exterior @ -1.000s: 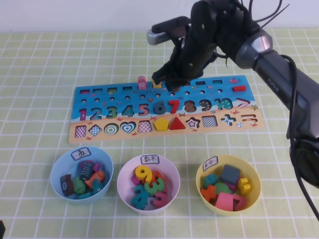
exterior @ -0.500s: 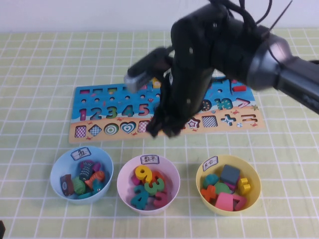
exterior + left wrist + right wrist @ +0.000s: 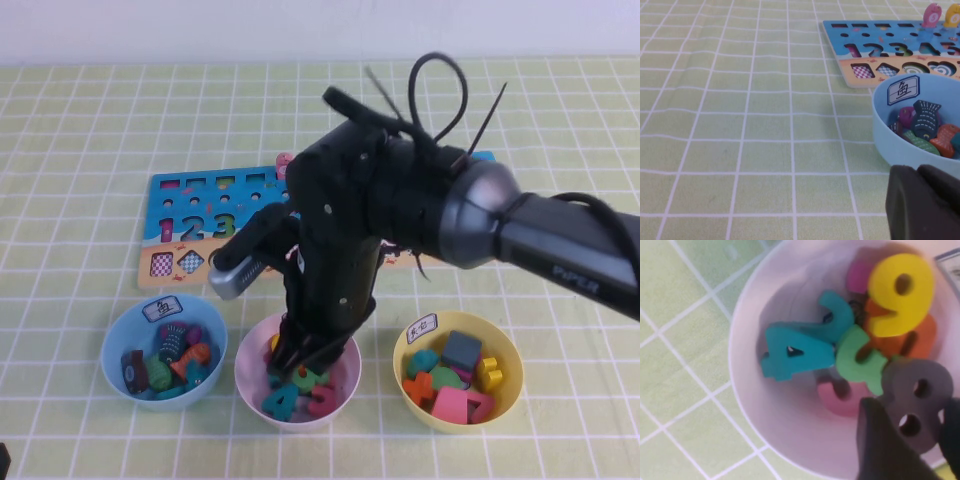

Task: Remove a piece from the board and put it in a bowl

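Note:
In the right wrist view, the piece (image 3: 917, 390), a dark grey-brown 8, sits between the fingers of my right gripper (image 3: 915, 432), which is shut on it. It hangs just over the coloured numbers inside the pale pink bowl (image 3: 775, 405). From the high view, my right gripper (image 3: 295, 365) reaches down into that bowl (image 3: 245, 375), and the arm hides the piece and the right part of the board (image 3: 190, 200). My left gripper (image 3: 917, 172) is parked low beside the light blue bowl (image 3: 880, 130), with its fingers together.
The light blue bowl (image 3: 115, 350) of fish pieces stands left of the pink bowl and a yellow bowl (image 3: 400, 360) of shape pieces to its right. The board (image 3: 850, 45) lies behind them on the green checked cloth.
My right arm has swung from the back of the board toward the near side and down, carrying the piece to just above the numbers in the pink bowl.

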You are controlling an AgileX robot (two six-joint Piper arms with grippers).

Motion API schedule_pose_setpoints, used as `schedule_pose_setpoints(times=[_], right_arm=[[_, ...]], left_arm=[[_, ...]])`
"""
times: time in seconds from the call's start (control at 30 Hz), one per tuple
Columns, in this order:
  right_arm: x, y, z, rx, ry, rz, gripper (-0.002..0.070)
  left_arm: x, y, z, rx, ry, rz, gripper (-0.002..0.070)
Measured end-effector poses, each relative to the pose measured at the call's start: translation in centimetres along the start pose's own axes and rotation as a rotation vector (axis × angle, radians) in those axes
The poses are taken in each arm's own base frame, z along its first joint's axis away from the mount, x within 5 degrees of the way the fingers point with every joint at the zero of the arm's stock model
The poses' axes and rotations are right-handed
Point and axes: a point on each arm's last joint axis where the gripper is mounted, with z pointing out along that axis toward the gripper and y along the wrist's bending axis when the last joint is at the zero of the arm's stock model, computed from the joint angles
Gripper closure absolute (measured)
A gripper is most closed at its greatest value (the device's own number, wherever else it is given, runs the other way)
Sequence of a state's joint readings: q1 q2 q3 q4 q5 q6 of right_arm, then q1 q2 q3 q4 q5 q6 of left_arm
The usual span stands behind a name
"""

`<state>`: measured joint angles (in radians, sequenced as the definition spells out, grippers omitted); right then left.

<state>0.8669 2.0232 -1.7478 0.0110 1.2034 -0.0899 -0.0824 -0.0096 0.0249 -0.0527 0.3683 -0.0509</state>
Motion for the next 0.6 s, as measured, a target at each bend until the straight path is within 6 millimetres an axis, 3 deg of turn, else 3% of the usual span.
schedule_pose_setpoints(times=[0.13, 0.4, 0.6], right_arm=[[-0.1, 0.1, 1.4, -0.015, 0.032, -0.005, 0.0450], [-0.4, 0.1, 1.5, -0.019, 0.001, -0.031, 0.0441], [-0.5, 0.1, 1.5, -0.018, -0.015, -0.030, 0.0197]], left_arm=[[0.0, 0.0, 0.0, 0.000, 0.000, 0.000, 0.0680], [0.0, 0.0, 0.0, 0.000, 0.000, 0.000, 0.0680], [0.0, 0.0, 0.0, 0.000, 0.000, 0.000, 0.0680]])
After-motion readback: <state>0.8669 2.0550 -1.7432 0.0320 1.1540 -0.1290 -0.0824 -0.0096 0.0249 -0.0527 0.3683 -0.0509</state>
